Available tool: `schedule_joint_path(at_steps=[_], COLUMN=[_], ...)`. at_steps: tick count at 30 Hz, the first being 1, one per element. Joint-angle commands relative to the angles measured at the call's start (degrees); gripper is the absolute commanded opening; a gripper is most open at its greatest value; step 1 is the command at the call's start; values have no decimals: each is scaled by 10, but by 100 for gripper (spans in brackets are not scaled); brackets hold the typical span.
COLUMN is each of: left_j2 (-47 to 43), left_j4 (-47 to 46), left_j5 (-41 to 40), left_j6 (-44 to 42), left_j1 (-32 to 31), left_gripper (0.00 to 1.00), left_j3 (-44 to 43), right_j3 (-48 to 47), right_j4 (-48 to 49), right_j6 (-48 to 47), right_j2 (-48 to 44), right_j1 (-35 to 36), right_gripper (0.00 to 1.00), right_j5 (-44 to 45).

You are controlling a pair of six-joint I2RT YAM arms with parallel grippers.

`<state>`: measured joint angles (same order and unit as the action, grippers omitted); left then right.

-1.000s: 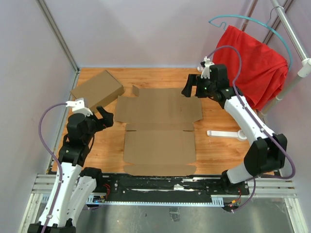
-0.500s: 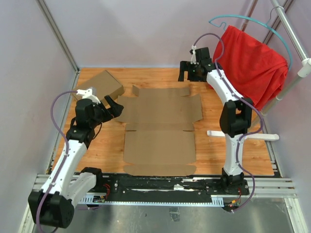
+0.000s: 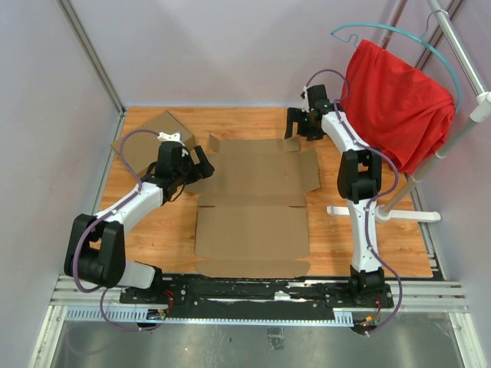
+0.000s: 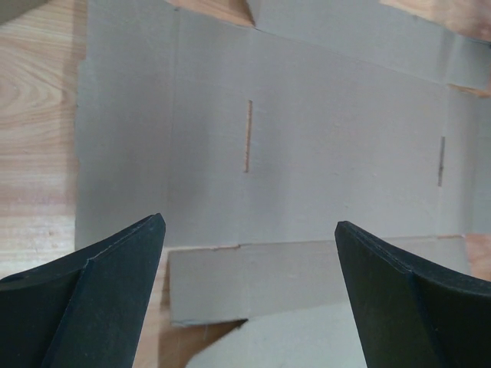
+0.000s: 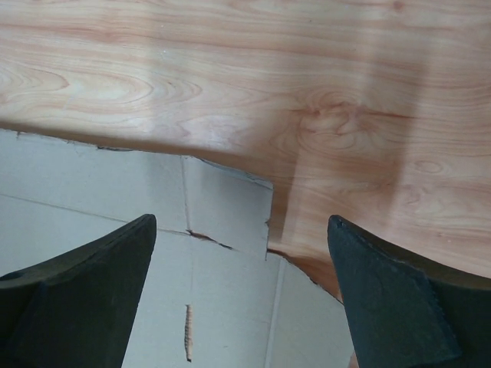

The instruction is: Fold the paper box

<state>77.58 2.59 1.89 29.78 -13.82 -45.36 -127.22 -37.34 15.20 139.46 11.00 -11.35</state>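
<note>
1. The paper box (image 3: 253,207), a plain brown die-cut cardboard sheet with creases, flaps and slots, lies unfolded and flat on the light wooden counter (image 3: 330,245). It occupies the middle of the counter. Its nearest flap reaches almost to the near edge.

2. My left pincer (image 3: 201,163) is positioned over the left side of the sheet's far panel. Its jaws stand wide apart and hold nothing. In the left wrist view, my two black fingers (image 4: 115,291) frame that panel, and two narrow slots show in the cardboard. The fingertips do not touch the sheet.

3. My right pincer (image 3: 294,129) is positioned close to the far edge of the counter, over the far right corner of the sheet. Its jaws are also spread wide and empty. The right wrist view shows a small corner flap of the sheet with bare wood beyond it.

4. A closed brown cardboard box (image 3: 153,132) sits in the far left corner, apart from the sheet.

5. A white bar-shaped foot (image 3: 339,209) lies on the counter toward the right edge.

6. A red cloth (image 3: 395,84) hangs on a teal wire hanger (image 3: 391,27) past the far right corner.
</note>
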Motion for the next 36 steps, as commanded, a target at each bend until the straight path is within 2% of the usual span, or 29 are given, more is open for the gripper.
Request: schedule_joint_path(at_steps=[1,5,9,21,27,36], left_j2=[32,56,100,166,237,320], left_j4=[-48,-81,-78,-78,-96,-105], left_j5=[-51,-31,-1,-4,7,39], left_j6=[-25,-29,-35,-54,-56,-59], left_j1=[-2,-2,-5,-48,-74,-89], left_gripper=[99,99,99,94,94,91], left_j3=[-24,-23,-48,-104,-132,-175], right_j3=[11,20,21,15,29,39], right_j4=[20,31,19,3,0,4], right_j6=[28,31,25,36,18,24], right_j2=[4,8,11,23,2,-26], right_j1=[2,7,17,29,51,82], right_gripper=[92,84,83,75,72,71], right_j5=[-35,-59,-41,-50,-47,30])
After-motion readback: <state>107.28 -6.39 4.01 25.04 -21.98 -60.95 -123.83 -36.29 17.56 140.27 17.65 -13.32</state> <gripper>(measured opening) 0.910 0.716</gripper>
